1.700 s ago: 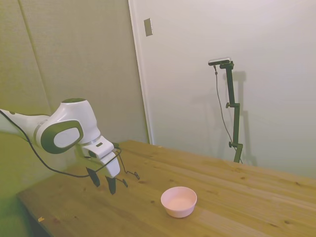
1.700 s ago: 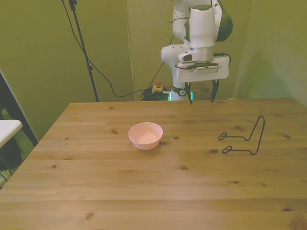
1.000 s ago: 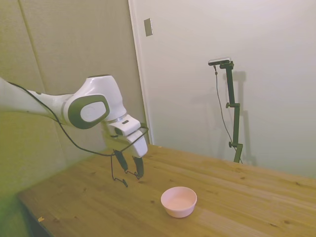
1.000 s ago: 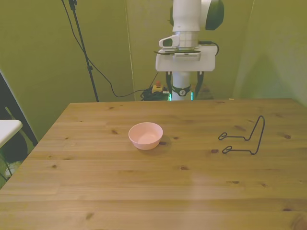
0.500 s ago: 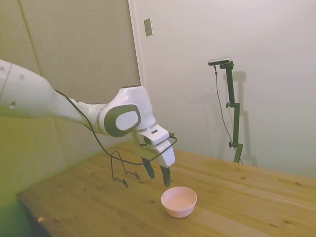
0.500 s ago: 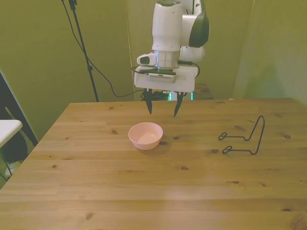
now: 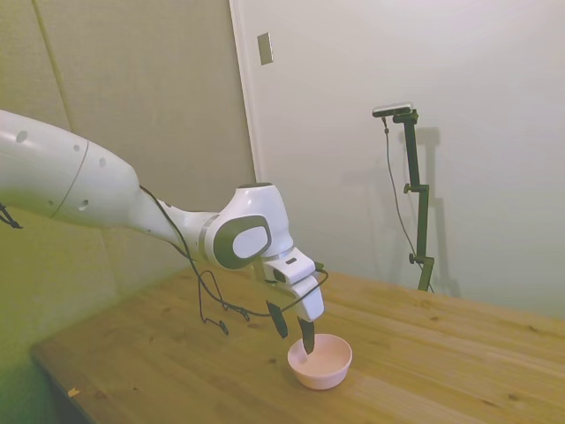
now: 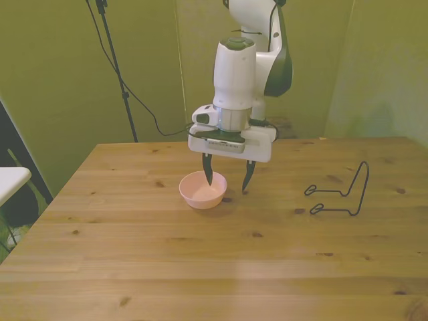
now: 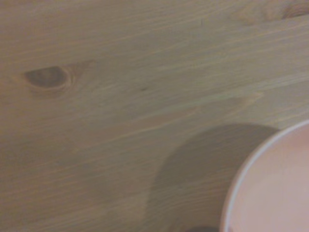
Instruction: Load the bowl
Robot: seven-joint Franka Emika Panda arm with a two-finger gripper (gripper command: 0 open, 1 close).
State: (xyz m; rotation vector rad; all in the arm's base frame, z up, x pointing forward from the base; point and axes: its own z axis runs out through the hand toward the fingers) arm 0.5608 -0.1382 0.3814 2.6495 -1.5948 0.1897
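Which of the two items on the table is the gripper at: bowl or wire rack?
The pink bowl. The open gripper straddles its rim; the black wire rack stands apart toward the front view's right.

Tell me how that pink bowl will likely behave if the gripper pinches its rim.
The bowl looks thin and smooth, so it is probably light and may slide on the table. The open gripper straddles one side of the rim, so lifting there may tilt it. It looks stiff, and its wide base should resist tipping.

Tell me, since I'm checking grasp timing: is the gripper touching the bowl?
Cannot tell. In the front view the open gripper straddles the bowl rim, one finger inside, one outside; neither view shows contact or a gap plainly.
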